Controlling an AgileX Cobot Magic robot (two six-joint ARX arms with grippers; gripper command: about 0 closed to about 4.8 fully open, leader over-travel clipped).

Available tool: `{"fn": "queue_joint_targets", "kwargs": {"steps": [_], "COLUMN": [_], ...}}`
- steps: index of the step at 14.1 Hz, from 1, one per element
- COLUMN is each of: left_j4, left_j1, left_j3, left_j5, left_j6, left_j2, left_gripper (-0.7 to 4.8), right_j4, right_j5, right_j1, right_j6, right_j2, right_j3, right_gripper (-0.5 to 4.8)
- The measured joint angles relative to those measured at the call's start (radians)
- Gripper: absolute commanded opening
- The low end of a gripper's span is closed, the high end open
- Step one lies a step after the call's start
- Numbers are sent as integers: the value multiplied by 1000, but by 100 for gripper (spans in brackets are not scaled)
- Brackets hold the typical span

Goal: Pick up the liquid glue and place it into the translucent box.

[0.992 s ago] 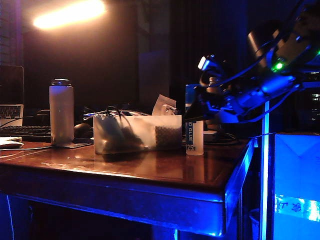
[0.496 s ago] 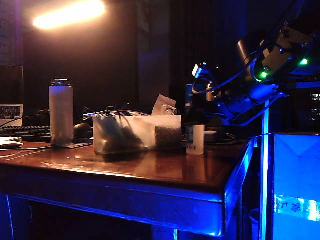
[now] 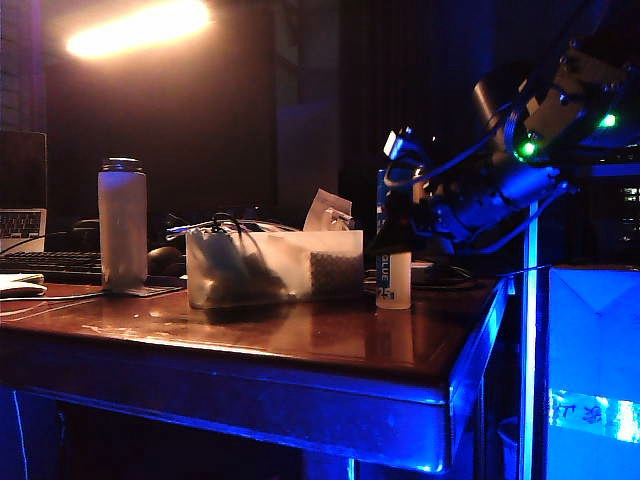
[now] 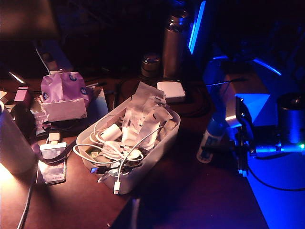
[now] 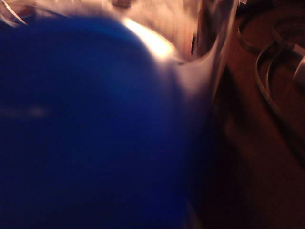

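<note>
The liquid glue (image 3: 393, 282) stands upright on the wooden table, just right of the translucent box (image 3: 290, 262). My right gripper (image 3: 393, 232) reaches in from the right and straddles the bottle's upper part; how tight its dark fingers sit on it I cannot make out. The right wrist view is almost filled by the blurred blue cap (image 5: 86, 124), with the box's wall (image 5: 209, 71) behind it. From the left wrist view the glue (image 4: 209, 142) stands beside the box (image 4: 162, 145), which is full of white cables. My left gripper shows there only as a dark shape at the near edge.
A white flask with a dark lid (image 3: 122, 225) stands left of the box, with a keyboard (image 3: 50, 262) behind it. A tissue pack (image 4: 62, 98), a white charger (image 4: 170, 90) and a metal bottle (image 4: 174, 31) lie beyond the box. The table's right edge is close to the glue.
My right gripper has come forward and down around the glue's top. The bottle shifted slightly and turned on the spot. The left arm stayed still.
</note>
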State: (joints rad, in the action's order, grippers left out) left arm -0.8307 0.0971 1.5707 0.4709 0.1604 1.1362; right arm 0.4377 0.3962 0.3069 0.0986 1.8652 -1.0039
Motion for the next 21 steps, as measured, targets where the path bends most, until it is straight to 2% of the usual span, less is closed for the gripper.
{"fn": "queue_joint_targets", "kwargs": {"steps": [9,11,14,18,21], "left_j4": [0,0,-2,-2,-1], "left_j1": [0,0,0,-1,-1], "left_j3": [0,0,0,0,0], "left_j5": [0,0,0,0,0], "left_j6": [0,0,0,0,0], "left_j2": [0,0,0,0,0], "left_gripper": [-5,-5,-5,-5,-5], "right_j4": [23,18,-91,-124,-130], "right_j5": [8,10,1,-14,-54], "right_j1": [0,0,14,83,136], "right_j6": [0,-23,-38,-34,-34], "right_j2": [-45,-65,-55,113,238], "right_j3": [-7,-107,-321,-536,-623], "right_gripper": [75,75,75,75,75]}}
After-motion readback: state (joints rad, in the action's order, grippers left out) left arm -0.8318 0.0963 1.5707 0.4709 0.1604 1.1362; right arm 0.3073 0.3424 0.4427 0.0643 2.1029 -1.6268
